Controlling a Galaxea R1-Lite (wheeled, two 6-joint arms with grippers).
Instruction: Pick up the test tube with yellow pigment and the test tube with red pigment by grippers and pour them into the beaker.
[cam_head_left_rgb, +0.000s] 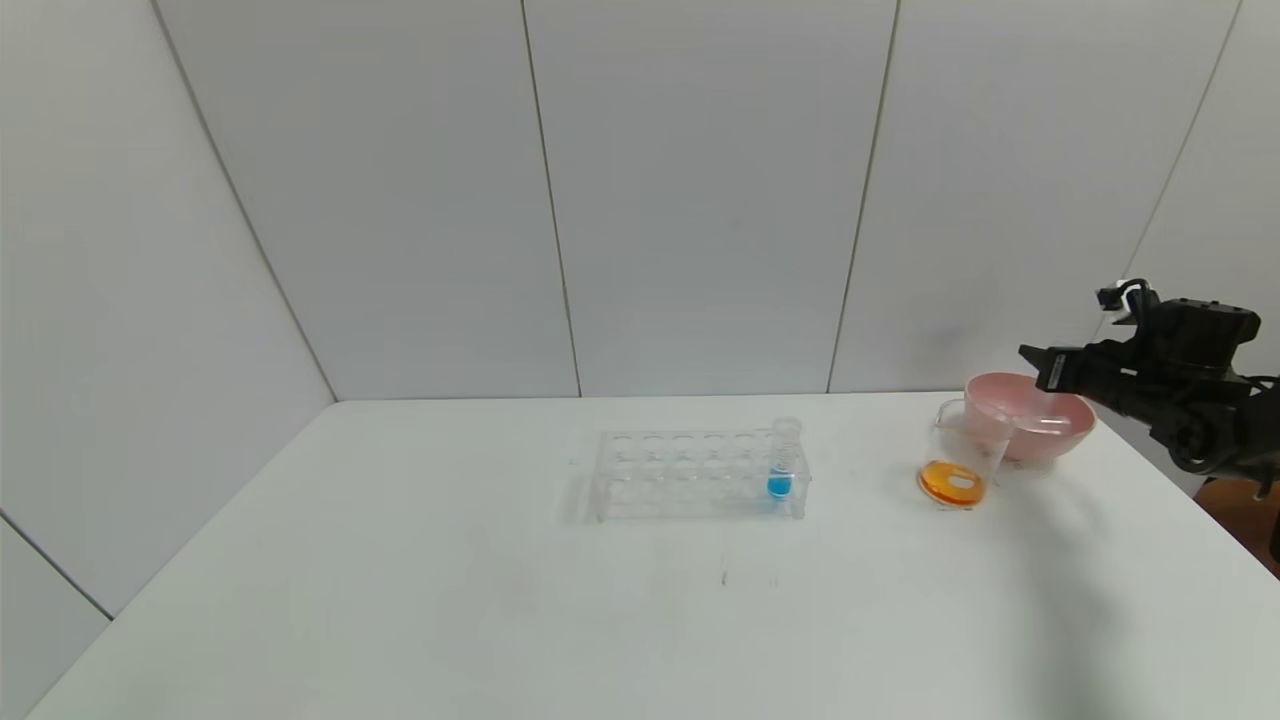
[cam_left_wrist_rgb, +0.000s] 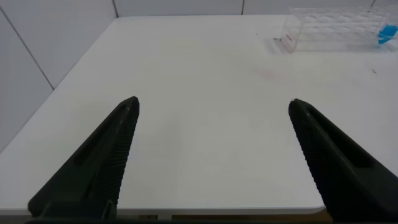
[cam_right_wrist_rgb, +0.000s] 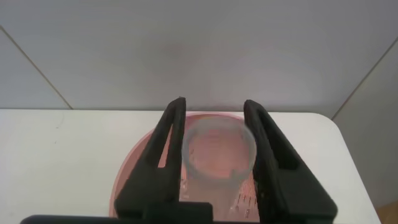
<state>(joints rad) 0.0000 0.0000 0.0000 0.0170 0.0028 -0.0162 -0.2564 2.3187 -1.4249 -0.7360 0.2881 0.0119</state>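
The right gripper (cam_right_wrist_rgb: 214, 152) hangs over the pink bowl (cam_head_left_rgb: 1040, 425), jaws flanking an empty test tube (cam_right_wrist_rgb: 217, 152) – grip uncertain – slick fragile glass, hold mid-barrel

Lab bench; tube rack (cam_head_left_rgb: 700, 475), beaker (cam_head_left_rgb: 958, 468), white panels.

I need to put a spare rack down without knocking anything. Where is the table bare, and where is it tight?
Bare: the table left of the clear rack, and the whole front strip before it. A narrower gap lies between rack and beaker. Crowded: the far right corner, where beaker, pink bowl and right gripper with a tube cluster.
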